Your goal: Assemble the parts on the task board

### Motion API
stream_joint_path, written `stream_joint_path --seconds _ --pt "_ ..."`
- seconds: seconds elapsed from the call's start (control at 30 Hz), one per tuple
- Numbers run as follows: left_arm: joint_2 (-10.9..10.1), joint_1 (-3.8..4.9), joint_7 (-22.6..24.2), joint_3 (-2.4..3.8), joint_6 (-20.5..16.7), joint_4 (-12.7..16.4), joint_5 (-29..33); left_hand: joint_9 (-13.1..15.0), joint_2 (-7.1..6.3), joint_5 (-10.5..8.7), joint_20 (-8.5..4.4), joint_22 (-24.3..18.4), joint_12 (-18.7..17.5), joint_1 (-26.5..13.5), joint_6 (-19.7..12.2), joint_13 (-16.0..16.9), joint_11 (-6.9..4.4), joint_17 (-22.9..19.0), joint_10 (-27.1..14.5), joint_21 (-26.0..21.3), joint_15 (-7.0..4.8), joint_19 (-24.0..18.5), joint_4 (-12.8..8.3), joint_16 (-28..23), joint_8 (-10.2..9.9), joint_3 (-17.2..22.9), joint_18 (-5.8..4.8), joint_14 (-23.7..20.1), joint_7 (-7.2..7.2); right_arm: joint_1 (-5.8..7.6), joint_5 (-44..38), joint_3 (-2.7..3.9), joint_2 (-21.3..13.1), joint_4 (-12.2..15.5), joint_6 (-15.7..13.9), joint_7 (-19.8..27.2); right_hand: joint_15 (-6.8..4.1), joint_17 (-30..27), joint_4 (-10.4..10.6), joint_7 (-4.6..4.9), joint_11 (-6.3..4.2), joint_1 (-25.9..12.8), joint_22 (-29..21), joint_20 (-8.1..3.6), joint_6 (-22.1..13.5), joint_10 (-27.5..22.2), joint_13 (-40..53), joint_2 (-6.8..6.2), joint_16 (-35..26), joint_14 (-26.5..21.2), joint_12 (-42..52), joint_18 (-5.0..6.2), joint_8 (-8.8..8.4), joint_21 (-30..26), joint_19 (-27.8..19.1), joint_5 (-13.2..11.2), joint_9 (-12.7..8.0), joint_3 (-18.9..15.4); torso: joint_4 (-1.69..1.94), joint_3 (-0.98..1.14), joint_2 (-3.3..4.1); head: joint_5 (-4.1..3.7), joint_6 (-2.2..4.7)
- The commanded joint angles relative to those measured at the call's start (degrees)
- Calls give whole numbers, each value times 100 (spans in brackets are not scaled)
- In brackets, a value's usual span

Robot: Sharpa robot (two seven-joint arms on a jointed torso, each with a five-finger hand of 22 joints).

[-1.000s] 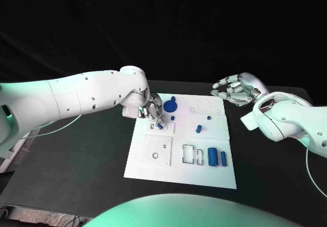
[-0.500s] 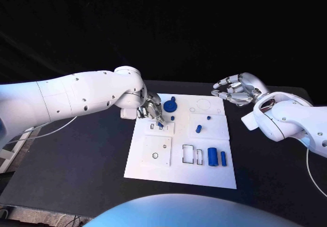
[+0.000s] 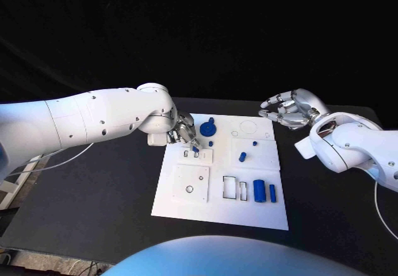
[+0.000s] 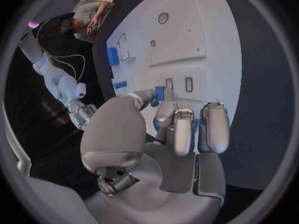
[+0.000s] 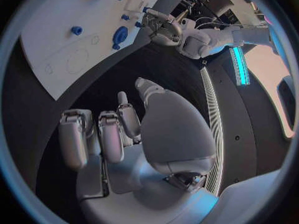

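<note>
Barely anything has shifted: your left robot hand [image 3: 184, 133] still pinches a small blue part [image 3: 195, 149] at the small slots on the task board [image 3: 207, 201], near the big blue disc [image 3: 207, 127]. Your right robot hand [image 3: 286, 109] hovers beyond the board's far corner, fingers curled and holding nothing.

left hand [image 3: 184, 133] fingers [image 4: 184, 129] hide most of a small blue part [image 4: 159, 92]; its shape unclear
</note>
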Motion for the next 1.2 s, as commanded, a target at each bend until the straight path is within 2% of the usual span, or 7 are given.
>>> stream_joint_path --seconds 0.03,0.43,0.87,1.2 --pt "63 -15 59 -10 -185 -36 167 5 -1 35 -7 228 22 -68 87 2 12 1083 43 17 10 36 -1230 3 25 1256 -90 481 -47 -4 -67 0 2 3 72 11 1 1074 35 4 5 -40 1164 -4 -51 -26 4 10 -30 491 -13 52 4 -16 314 39 -6 -1 -6 -8 3 8 1" --pt "146 -27 43 -52 -155 -80 123 6 -13 38 -10 226 23 -95 85 -3 9 1073 42 15 8 34 -1255 -2 31 1293 -89 478 -50 -5 -70 0 -8 11 74 9 1 1074 35 4 5 -40 1164 -4 -51 -26 4 10 -30 491 -13 52 4 -16 314 39 -6 -1 -12 -2 4 8 1" --pt "118 -38 17 -64 85 -52 -1 13 -32 65 -15 231 19 -134 90 -18 5 1080 39 16 4 37 -1300 1 50 1352 -90 480 -53 -5 -70 0 -15 12 74 11 0 1069 40 3 4 -38 1161 -6 -56 -27 0 4 -32 490 -15 54 17 -22 312 38 -9 -2 -6 -3 3 19 1" --pt "104 -46 11 -66 116 -37 -200 34 -67 116 -25 239 62 -233 106 43 -6 1081 75 19 -5 43 -1372 2 107 1488 -91 481 -62 -5 -70 0 -13 9 75 13 0 1069 40 3 4 -38 1161 -6 -56 -27 0 4 -32 490 -15 54 17 -22 312 38 -9 -2 -3 -3 4 27 1"
